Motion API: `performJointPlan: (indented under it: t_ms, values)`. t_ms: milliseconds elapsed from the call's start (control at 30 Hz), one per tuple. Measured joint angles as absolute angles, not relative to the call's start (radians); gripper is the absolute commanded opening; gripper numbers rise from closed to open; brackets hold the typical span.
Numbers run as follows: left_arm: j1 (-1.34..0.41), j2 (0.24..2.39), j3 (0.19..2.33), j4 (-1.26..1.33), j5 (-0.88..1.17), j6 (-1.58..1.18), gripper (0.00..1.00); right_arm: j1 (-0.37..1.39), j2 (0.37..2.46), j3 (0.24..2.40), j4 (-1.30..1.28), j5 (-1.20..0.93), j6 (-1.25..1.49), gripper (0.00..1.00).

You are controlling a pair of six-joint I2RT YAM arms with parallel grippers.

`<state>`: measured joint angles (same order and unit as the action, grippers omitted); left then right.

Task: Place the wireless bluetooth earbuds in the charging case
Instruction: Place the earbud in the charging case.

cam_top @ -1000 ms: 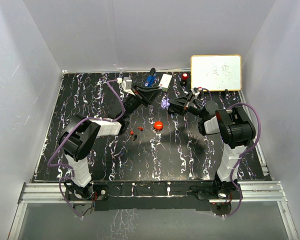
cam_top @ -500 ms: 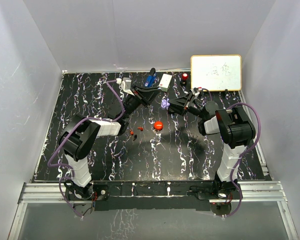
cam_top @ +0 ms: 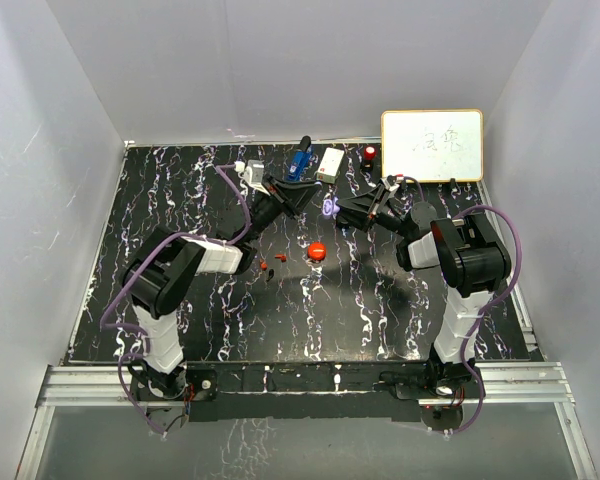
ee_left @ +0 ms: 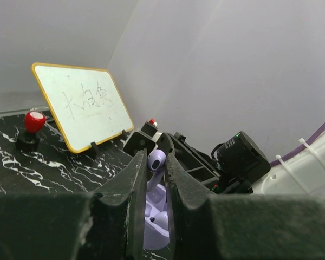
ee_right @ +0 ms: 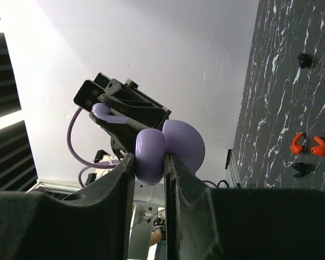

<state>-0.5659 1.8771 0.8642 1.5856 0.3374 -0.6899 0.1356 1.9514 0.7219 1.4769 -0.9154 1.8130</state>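
My left gripper (ee_left: 153, 158) is shut on a lilac earbud (ee_left: 155, 162), head up and stem pointing down at the open lilac charging case (ee_left: 154, 237). Whether the stem tip touches the case I cannot tell. A second lilac earbud (ee_left: 160, 219) sits in the case. My right gripper (ee_right: 149, 158) is shut on the charging case (ee_right: 150, 145) and holds it above the table with its lid (ee_right: 185, 142) open. From above, the case (cam_top: 329, 206) hangs between the left gripper (cam_top: 306, 196) and the right gripper (cam_top: 340, 211), at the back middle of the table.
A round red puck (cam_top: 317, 251) and tiny red bits (cam_top: 280, 257) and dark bits (cam_top: 270, 275) lie on the black marbled table (cam_top: 180, 200). A whiteboard (cam_top: 432, 145), a red knob (cam_top: 369, 153), a white box (cam_top: 331, 163) and a blue object (cam_top: 300, 160) stand along the back edge.
The left arm has shifted slightly toward the case with the earbud. The right arm and the case have stayed put.
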Motion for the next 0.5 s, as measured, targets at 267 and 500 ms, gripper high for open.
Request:
performJointPlan:
  t_ms: [267,500]
  values:
    - [-0.566,1.925,0.877,1.586,0.354,-0.723,0.0,0.136,1.951,0.722,1.477,-0.916,1.813,0.0]
    - [-0.566,1.943,0.893,1.585,0.375,-0.746,0.0,0.136,1.951,0.723,1.477,-0.916,1.815,0.0]
